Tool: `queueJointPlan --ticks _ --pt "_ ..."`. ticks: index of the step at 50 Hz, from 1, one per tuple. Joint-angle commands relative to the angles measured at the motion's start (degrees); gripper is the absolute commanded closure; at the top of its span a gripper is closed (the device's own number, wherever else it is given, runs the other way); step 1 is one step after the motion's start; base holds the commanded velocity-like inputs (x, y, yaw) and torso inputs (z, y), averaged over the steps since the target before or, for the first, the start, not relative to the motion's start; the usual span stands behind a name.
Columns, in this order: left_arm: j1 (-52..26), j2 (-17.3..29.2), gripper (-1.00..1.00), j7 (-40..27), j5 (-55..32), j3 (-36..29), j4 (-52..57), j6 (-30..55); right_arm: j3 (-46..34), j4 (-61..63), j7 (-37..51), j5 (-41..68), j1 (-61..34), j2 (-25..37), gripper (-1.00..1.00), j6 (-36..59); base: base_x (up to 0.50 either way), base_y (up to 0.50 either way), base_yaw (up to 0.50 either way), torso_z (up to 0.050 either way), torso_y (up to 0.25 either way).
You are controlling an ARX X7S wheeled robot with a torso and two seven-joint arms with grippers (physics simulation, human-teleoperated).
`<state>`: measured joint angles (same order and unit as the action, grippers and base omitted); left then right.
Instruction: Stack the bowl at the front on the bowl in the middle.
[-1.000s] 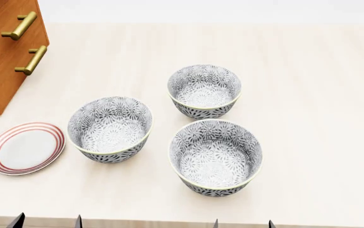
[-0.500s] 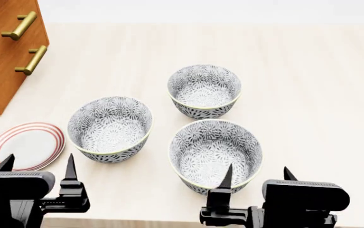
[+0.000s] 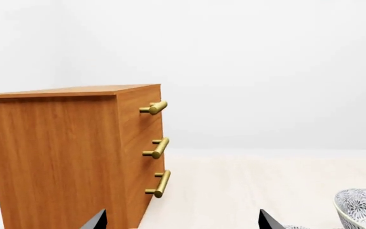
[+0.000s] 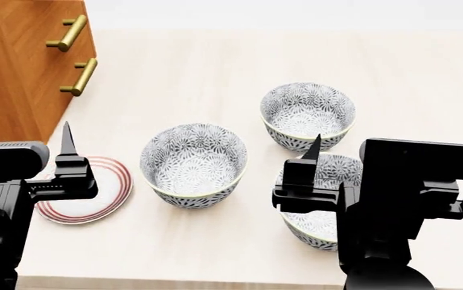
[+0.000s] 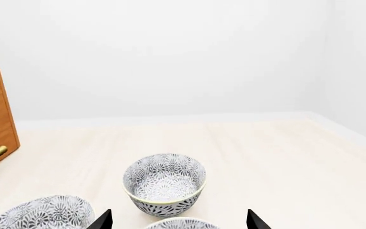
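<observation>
Three grey patterned bowls stand on the pale table. The front bowl (image 4: 318, 222) is partly hidden behind my right gripper (image 4: 352, 151); only its rim (image 5: 183, 223) shows in the right wrist view. The middle bowl (image 4: 193, 164) stands to its left and a little farther back, also at the wrist view's edge (image 5: 39, 213). The back bowl (image 4: 308, 115) (image 5: 165, 183) stands beyond them. My right gripper (image 5: 179, 220) is open above the front bowl, holding nothing. My left gripper (image 4: 22, 136) (image 3: 183, 224) is open and empty at the left, above the plate.
A wooden cabinet (image 4: 22, 66) (image 3: 68, 152) with brass handles stands at the back left. A red-ringed plate (image 4: 94, 202) lies left of the middle bowl, partly behind my left arm. One patterned bowl (image 3: 364, 207) shows at the left wrist view's edge. The table's front edge (image 4: 175, 283) is close.
Both grippers have risen from the bottom edge of the head view to stand over the table. The head view has shifted, so bowls, plate and cabinet sit farther right.
</observation>
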<state>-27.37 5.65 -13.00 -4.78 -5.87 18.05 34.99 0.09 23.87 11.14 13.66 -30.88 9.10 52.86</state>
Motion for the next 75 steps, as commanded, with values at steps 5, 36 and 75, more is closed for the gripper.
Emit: queueJointPlan --ticks 5,36,75 --pt "-0.77 1.0 -1.0 -1.36 -0.29 -0.95 0.14 0.44 -1.29 0.24 0.63 0.35 -0.88 0.5 -1.0 0.58 0.0 0.19 0.0 0.0 0.0" --pt "-0.85 2.44 -1.0 -2.85 -1.09 -2.34 -0.55 -0.26 -2.59 -0.5 1.31 1.38 -1.51 1.3 -1.0 1.58 0.48 -0.01 0.0 0.0 0.0" --pt "-1.1 3.47 -1.0 -3.98 -2.62 -3.48 -1.61 -0.69 12.76 -28.42 9.04 4.32 -27.08 1.12 -1.0 21.06 0.06 0.0 0.0 0.0 0.0"
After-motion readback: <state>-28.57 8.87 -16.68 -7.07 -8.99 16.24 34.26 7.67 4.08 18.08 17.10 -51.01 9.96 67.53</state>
